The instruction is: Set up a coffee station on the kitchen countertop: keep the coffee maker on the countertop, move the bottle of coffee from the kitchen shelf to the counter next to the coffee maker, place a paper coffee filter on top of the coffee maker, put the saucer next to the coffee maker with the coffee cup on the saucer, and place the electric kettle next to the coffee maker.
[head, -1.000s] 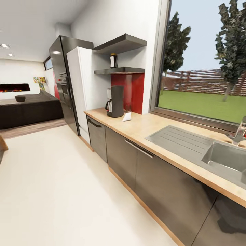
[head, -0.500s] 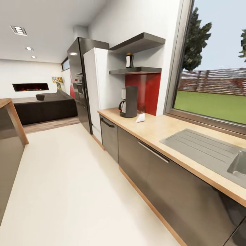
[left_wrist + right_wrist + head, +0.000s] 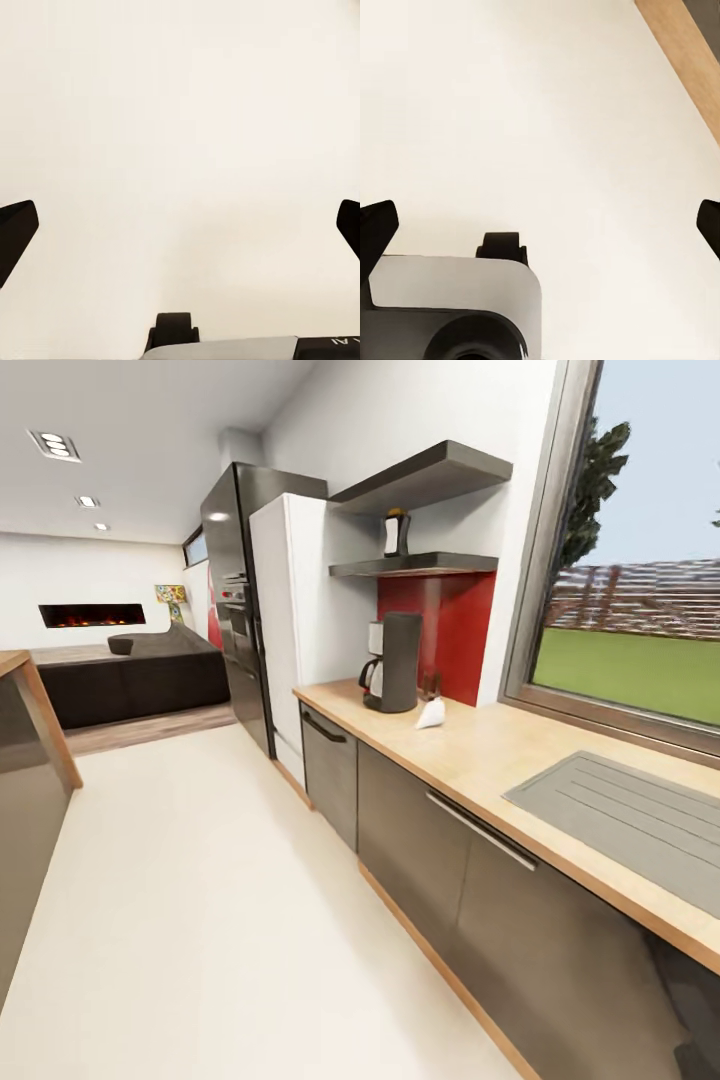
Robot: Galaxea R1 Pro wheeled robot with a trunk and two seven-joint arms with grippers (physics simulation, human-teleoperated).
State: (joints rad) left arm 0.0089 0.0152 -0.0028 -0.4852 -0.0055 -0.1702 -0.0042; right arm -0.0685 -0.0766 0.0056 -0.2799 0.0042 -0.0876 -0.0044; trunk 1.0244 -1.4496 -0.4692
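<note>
The light-wood countertop (image 3: pixel 500 745) runs along the window wall above grey cabinet fronts. On its far end stands the black coffee maker (image 3: pixel 392 662) with its carafe. The white paper coffee filter (image 3: pixel 431 713) lies on the counter just right of the machine. The dark bottle of coffee (image 3: pixel 397 533) stands on the lower wall shelf (image 3: pixel 420 565) above. My left gripper (image 3: pixel 180 229) is open over bare pale floor. My right gripper (image 3: pixel 540 225) is open too, also over the floor. The saucer, cup and kettle are out of view.
A grey sink drainboard (image 3: pixel 640 825) is set into the counter at the right. A white fridge (image 3: pixel 295 620) and dark oven column (image 3: pixel 235 610) stand beyond the counter's end. The wooden island's corner (image 3: pixel 25 760) sits at the left, with pale floor (image 3: pixel 200 900) between. A wooden plinth strip (image 3: pixel 682 52) edges the floor.
The head camera has panned left and moved closer along the counter: the sink basin and tap have left the picture, and the island corner has come in at the left.
</note>
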